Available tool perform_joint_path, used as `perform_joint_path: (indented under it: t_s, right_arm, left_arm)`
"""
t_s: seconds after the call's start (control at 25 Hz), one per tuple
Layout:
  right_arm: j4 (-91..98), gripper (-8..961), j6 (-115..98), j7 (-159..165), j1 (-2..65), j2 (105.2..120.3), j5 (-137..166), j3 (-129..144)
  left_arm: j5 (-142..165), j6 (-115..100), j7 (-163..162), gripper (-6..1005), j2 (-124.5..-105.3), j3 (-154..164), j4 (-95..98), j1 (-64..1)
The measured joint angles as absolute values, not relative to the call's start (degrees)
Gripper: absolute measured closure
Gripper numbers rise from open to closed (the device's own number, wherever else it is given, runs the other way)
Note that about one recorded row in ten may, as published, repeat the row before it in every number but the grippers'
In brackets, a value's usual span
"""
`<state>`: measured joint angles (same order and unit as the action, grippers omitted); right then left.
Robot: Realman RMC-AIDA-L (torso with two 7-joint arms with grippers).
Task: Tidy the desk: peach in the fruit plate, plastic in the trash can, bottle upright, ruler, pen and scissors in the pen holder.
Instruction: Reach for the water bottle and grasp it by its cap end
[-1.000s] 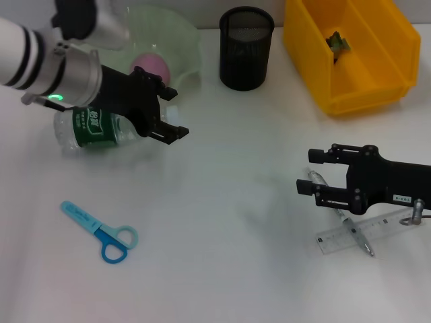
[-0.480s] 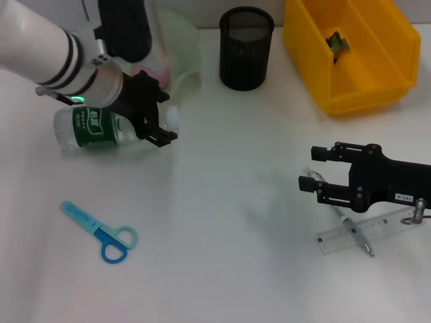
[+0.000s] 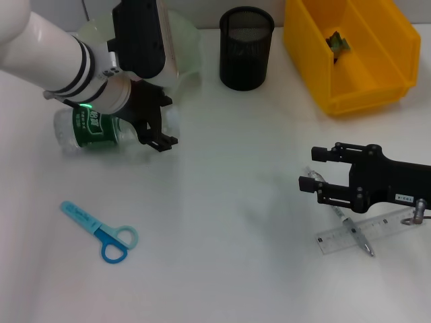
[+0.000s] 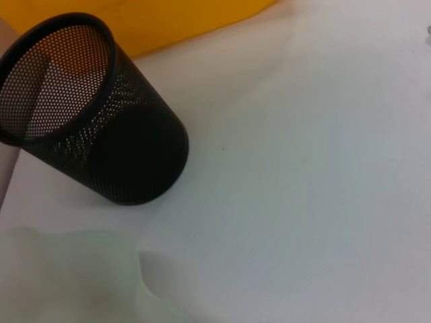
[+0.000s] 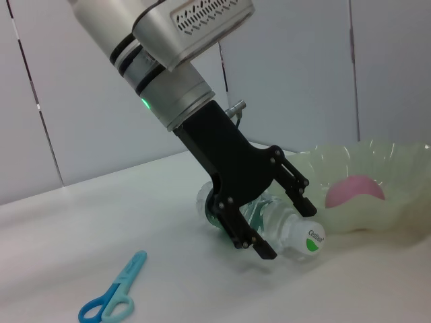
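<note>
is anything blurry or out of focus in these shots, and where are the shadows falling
Left wrist view: the pen holder is sharp, while the pale green plate close to the lens is a soft blur. Head view: soft shadows lie under the left gripper and the right gripper. Right wrist view: the bottle looks crisp.

The bottle lay on its side at the left of the surface, just in front of the fruit plate, which held the peach. The left pincer straddled the bottle's cap end. The scissors lay flat, nearer the front, well apart from the bottle. The pen holder stood upright at the back, between the plate and the trash can on the right. At the front right, the pen lay across the ruler, with the right pincer just above the pen's far end.
</note>
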<state>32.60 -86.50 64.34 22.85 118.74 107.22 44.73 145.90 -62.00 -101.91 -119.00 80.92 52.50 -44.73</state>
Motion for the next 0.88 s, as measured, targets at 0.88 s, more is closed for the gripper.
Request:
perform_joint_path:
  t_s: [0.88]
  right_arm:
    - [32.6, 300, -86.47, 64.64, 22.77, 118.46, 107.22, 44.73]
  left_arm:
    - [145.67, -62.01, -103.38, 231, -119.1, 85.98, 58.65, -40.97]
